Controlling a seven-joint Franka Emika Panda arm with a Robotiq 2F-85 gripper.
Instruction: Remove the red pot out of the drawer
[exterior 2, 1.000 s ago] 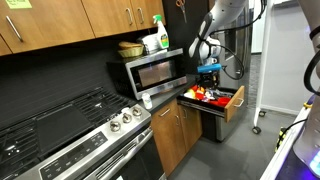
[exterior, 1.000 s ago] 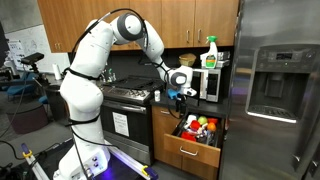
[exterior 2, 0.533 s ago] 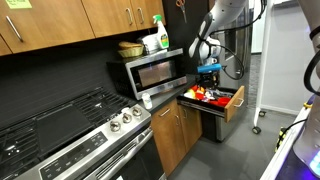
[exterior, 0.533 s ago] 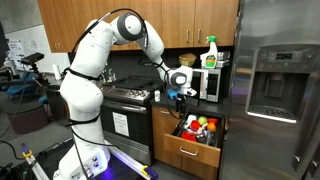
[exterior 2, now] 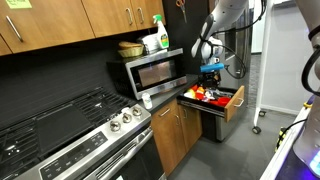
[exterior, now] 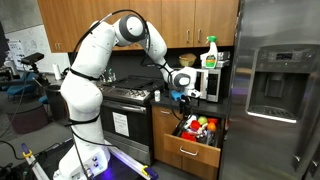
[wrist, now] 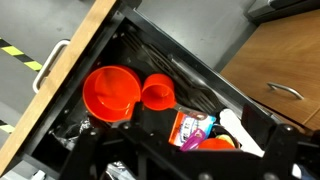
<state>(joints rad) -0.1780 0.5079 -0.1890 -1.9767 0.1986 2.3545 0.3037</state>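
Pincer [exterior: 181,97] hangs over the open drawer [wrist: 72,38], not down in it. From the wrist view my jaws look spread wide w/ nothing btwn them; the exterior views are too small to confirm.

Progress, as I judge it: early. Drawer is pulled out, so access is sorted. Red pot [wrist: 110,92] sits inside, at approx 9 o'clock in my wrist view, ungripped. Left to do: drop down, close on the rim or wall, lift, carry it clear of the drawer.

Materials and shapes:
- Pot: bright red, smooth, glossy, prob. plastic. Round, open top, thin rim, shallow-looking.
- Smaller red cup [wrist: 158,92]: same finish, touching the pot at its 3 o'clock. Can't tell if it's separate or part of the pot.
- Drawer: mid-brown wood, flat front, dark interior. Pale bar handle [wrist: 55,62] at 10 o'clock.
- Packet [wrist: 190,128]: printed, crinkly foil look, at 5 o'clock from the pot, near but apart.
- White piece [wrist: 235,125] just beside the packet; can't ID it.
- Rounded toys [exterior: 201,126]: red, green and yellow, heaped in the drawer in an exterior view.
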